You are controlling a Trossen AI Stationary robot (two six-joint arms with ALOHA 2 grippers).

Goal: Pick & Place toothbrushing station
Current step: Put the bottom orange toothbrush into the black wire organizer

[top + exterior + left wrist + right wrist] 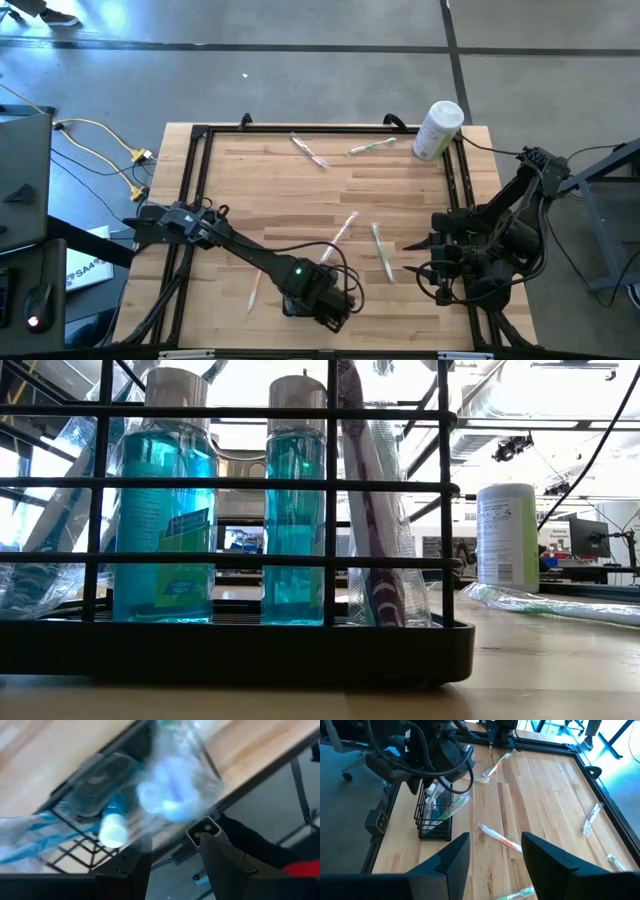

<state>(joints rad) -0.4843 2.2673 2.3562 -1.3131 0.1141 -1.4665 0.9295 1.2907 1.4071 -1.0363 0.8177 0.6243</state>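
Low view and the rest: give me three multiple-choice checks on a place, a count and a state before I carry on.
1. Where is the left gripper?
A. Above the black wire rack
B. Off the table's far edge
C. Lying flat on the wood

2. How many blue bottles stand in the rack?
A. One
B. Two
C. Four

3. How is the right gripper?
A. Shut on a bottle
B. Shut on a toothbrush
C. Open and empty

Answers:
1. A, the right wrist view shows the left arm right over the rack.
2. B, the low view shows two bottles side by side behind the bars.
3. C, its own wrist view shows bare table between the parted fingers.
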